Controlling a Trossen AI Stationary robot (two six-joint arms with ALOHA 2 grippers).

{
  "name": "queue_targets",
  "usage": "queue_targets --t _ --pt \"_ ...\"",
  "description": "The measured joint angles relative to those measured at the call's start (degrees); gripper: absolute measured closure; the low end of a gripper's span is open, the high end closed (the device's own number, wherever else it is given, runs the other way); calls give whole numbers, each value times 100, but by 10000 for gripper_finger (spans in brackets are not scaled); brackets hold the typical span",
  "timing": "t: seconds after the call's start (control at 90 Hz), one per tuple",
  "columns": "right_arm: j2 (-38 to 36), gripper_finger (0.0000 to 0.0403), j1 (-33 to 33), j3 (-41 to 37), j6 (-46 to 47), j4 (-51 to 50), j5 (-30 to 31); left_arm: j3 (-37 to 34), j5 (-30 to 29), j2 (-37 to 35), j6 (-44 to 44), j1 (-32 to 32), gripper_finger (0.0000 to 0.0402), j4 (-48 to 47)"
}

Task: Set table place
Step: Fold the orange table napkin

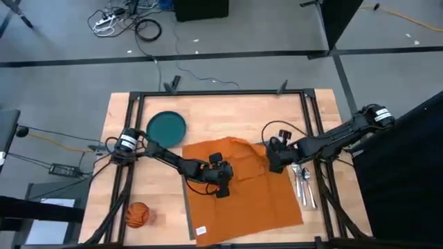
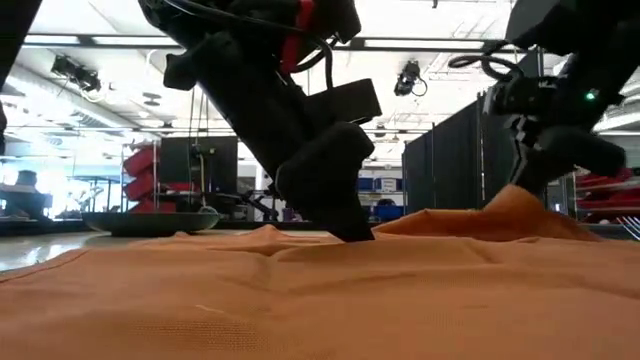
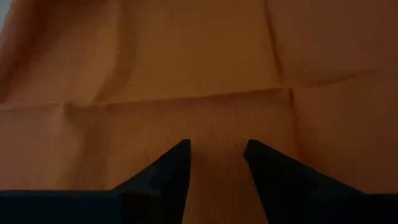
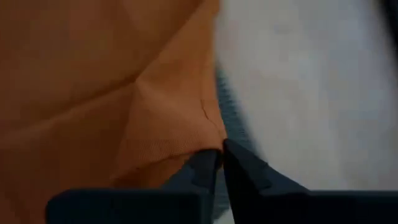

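While the table [image 1: 118, 124] takes up the lower middle of the overhead shot, the thing that matters right now is the big orange napkin [image 1: 242, 200] spread over its middle, running down toward 6 o'clock. A thin dark strip along its 9 o'clock side [image 1: 188, 207] looks like the placemat edge poking out from under it, so the cloth seems to be covering the mat almost completely.

The teal plate [image 1: 166, 128] sits at about 10 o'clock from the cloth, near it but apart. The orange cup [image 1: 137, 215] is way off at 8 o'clock by the table's corner, and the cutlery [image 1: 303, 181] lies at 3 o'clock, just beside the napkin's edge.

The left gripper [image 3: 214, 158] is down on the middle of the cloth with its fingers spread a little and nothing between them but flat fabric — not holding anything as far as I can see. The right gripper [image 4: 220, 158] is at the napkin's 2 o'clock corner with the fingers pinched together on the fabric, and the low view shows that corner lifted into a peak.

My take on handling: it's light, floppy cloth, so it'll sag, crease and drag instead of keeping shape. Grab a corner or an edge — not the middle — and a thin pinch could slip out.
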Motion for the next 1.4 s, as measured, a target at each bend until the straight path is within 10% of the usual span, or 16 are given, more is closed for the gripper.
queue_targets --t 0.233,0.478,0.811,1.144,1.4 --pt "-46 403 -1076 2 -1 -75 493 2 28 -2 4 -4 255 -42" --pt "150 395 -2287 2 198 -224 -237 0 123 -7 30 -2 255 -61" --pt "141 282 -2801 102 -909 268 -881 543 282 -58 323 -14 255 -948" --pt "-257 185 -2448 1233 -644 -833 -2445 842 -431 -822 -343 -209 255 -3266" --pt "-534 178 -808 608 683 -330 -2893 -205 -643 -936 -754 -9 255 -2575"
